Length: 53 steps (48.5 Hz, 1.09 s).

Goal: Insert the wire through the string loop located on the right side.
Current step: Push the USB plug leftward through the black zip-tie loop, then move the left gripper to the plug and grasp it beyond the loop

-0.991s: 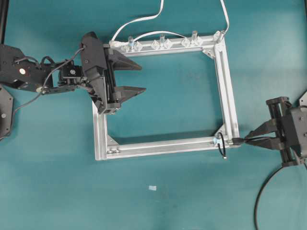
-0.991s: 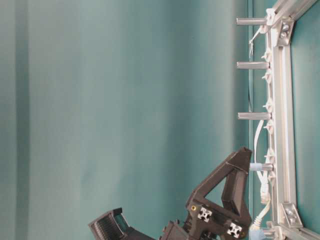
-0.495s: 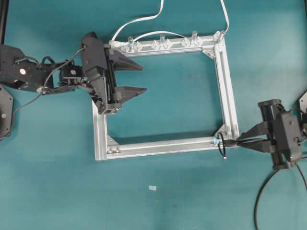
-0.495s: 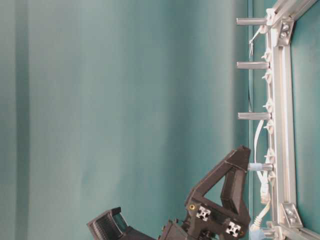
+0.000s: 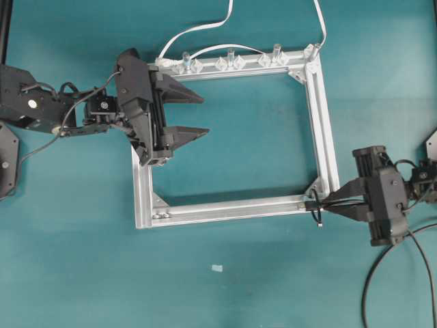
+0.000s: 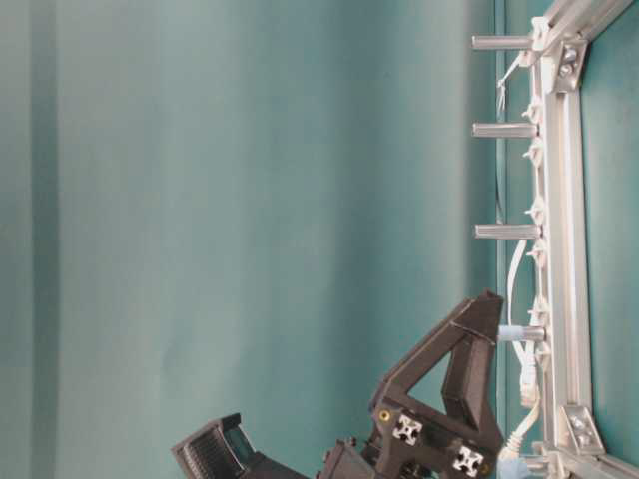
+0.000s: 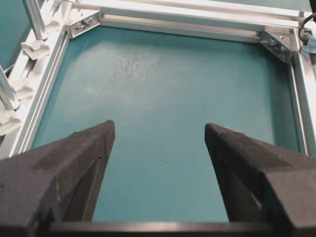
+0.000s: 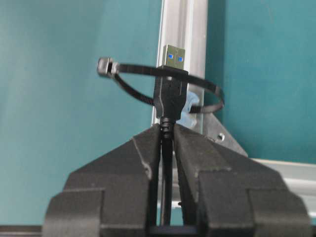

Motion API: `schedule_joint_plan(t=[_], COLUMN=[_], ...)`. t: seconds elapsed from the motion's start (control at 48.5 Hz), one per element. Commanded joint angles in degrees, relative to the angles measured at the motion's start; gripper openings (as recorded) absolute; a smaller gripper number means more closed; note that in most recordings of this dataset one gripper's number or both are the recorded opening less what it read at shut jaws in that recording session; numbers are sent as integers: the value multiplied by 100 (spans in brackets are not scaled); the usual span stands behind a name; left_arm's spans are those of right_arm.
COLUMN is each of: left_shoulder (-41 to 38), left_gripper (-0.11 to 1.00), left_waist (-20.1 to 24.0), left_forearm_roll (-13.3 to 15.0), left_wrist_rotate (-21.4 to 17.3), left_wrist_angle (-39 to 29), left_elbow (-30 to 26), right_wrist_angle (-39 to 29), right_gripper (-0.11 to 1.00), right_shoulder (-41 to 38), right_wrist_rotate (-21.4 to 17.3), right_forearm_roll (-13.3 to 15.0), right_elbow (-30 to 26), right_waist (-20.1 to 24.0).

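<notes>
My right gripper (image 5: 326,203) is shut on the wire (image 5: 369,287), a thin black cable, just behind its plug (image 8: 170,94). In the right wrist view the gripper (image 8: 168,129) holds the plug upright. The plug's metallic tip (image 8: 174,57) pokes up within the ring of the string loop (image 8: 133,91); one strand crosses at the tip's base. The loop (image 5: 317,215) hangs at the near right corner of the silver frame (image 5: 225,208). My left gripper (image 5: 203,114) hovers open and empty over the frame's left side, and its wrist view (image 7: 159,129) shows only teal table between the fingers.
White cables (image 5: 198,31) run off the frame's far rail, which carries clear clips and short posts (image 5: 229,63); the posts (image 6: 504,130) also show in the table-level view. A small white scrap (image 5: 217,268) lies on the teal table in front of the frame.
My right gripper has moved left with the wire, carrying the plug from just outside the frame's corner into the loop. The left arm has barely moved.
</notes>
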<state>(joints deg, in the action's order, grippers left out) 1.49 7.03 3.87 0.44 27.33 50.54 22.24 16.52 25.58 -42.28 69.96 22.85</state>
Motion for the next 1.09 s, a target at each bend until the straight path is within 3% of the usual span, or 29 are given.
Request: schedule_joint_plan(t=[0.0, 0.557, 0.97, 1.073], left_shoulder=[149, 141, 141, 141], left_gripper=[75, 75, 75, 75], left_waist=[-44, -167, -1055, -1213], left_forearm_roll=[-18, -9, -9, -18], left_wrist_rotate=[-9, -18, 9, 211], left_wrist_angle=[18, -9, -598, -835], left_elbow=[-114, -105, -378, -475], right_wrist_angle=[88, 105, 105, 97], right_gripper=[11, 11, 11, 11], right_shoulder=[-9, -18, -9, -18], right_wrist_rotate=[9, 9, 9, 9], right_forearm_roll=[18, 18, 0, 18], right_elbow=[-132, -202, -202, -193], right_waist=[-44, -79, -79, -79])
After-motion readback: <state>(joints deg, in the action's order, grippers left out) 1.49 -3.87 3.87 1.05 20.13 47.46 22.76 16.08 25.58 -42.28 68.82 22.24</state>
